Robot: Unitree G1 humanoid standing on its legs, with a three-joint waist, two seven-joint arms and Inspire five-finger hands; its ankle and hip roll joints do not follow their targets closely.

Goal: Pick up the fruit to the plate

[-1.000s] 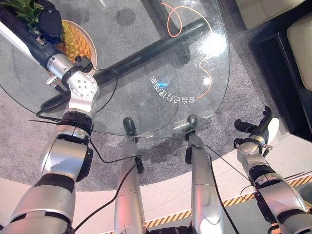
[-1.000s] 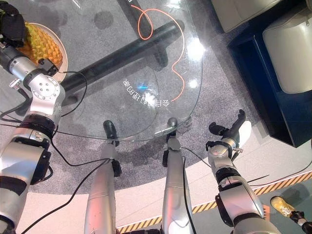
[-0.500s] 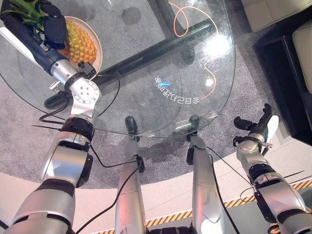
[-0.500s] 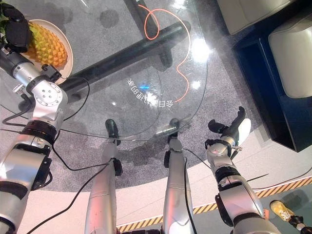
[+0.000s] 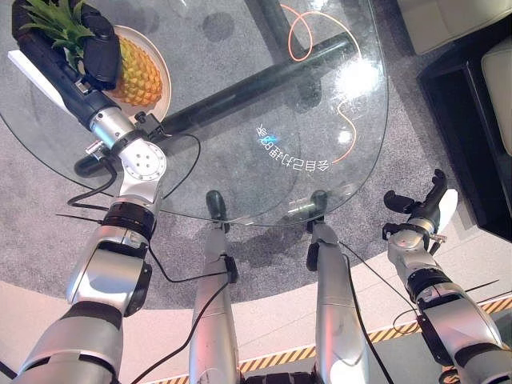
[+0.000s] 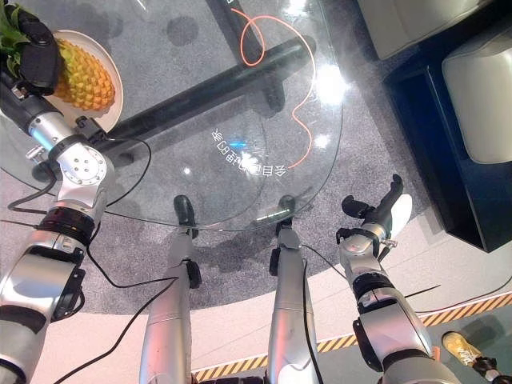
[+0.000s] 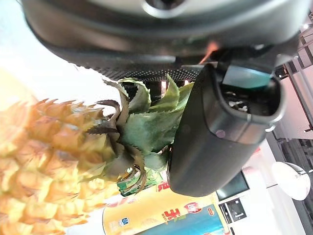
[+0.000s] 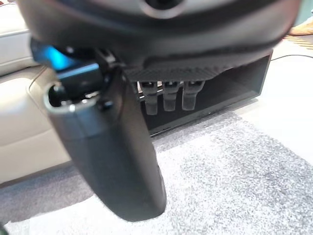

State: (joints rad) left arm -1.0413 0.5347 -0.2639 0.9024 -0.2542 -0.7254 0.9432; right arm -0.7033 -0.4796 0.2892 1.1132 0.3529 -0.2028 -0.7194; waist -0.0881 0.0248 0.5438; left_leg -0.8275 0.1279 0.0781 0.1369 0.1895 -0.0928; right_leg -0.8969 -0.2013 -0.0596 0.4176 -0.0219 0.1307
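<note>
Left robot hand (image 5: 96, 52): opening round leafy crown of yellow pineapple (image 5: 138, 74).
Plate: round cream plate (image 6: 114, 68), worktop's 10 o'clock, under fruit.
Advice: settle fruit flat, then finish release.
Right robot hand (image 5: 424, 216): spread, idle.

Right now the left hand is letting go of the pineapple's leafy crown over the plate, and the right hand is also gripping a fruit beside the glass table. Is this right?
Not quite. The right hand grips nothing: it hangs beside the glass table with fingers relaxed, as the right wrist view shows. The rest holds: the left hand is opening around the pineapple's crown, over the plate.
</note>
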